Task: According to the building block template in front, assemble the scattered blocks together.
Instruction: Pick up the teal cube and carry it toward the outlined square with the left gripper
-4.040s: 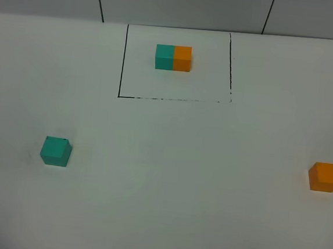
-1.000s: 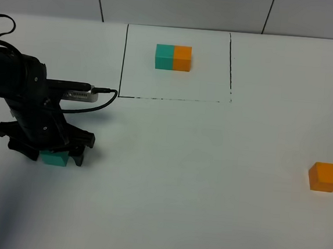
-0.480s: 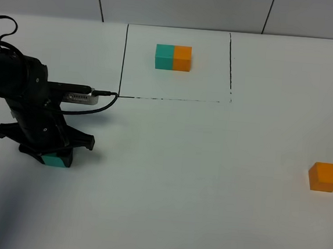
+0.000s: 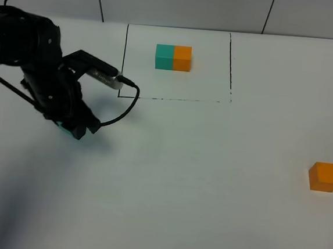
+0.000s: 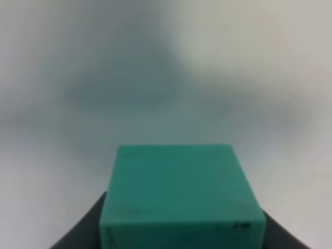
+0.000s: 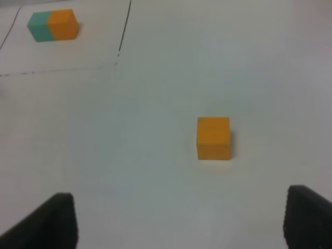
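One cube gripped, one waiting. Teal cube (image 5: 181,192) clamped tight in left gripper (image 4: 73,128), left of template (image 4: 173,57), seemingly clear of surface (image 4: 178,189). Orange cube (image 4: 324,177) far right, ahead of right gripper (image 6: 179,225), spread wide, empty. Carry level toward centre, set down square, teal on left as in template.
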{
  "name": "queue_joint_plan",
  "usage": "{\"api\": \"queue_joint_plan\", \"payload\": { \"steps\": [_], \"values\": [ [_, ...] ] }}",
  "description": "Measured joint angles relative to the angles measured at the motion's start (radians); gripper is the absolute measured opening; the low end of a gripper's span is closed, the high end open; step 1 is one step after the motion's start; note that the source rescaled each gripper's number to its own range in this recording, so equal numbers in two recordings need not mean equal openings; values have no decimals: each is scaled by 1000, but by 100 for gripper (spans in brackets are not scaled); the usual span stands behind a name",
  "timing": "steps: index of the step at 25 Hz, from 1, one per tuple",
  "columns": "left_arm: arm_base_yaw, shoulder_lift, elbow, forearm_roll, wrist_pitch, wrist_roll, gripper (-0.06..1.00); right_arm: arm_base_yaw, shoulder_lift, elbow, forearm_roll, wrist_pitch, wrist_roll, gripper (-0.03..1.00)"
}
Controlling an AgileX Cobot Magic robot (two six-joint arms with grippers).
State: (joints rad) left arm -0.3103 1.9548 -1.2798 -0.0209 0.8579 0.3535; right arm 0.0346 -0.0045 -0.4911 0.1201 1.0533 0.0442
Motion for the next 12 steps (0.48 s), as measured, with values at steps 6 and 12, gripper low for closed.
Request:
{"api": "queue_joint_plan", "payload": {
  "steps": [6,12],
  "values": [
    [-109,140,-253,3,169,257,1,0,0,0,0,0,0,89],
    [-234,273,-461,3,228,446,1,0,0,0,0,0,0,89]
  ]
}}
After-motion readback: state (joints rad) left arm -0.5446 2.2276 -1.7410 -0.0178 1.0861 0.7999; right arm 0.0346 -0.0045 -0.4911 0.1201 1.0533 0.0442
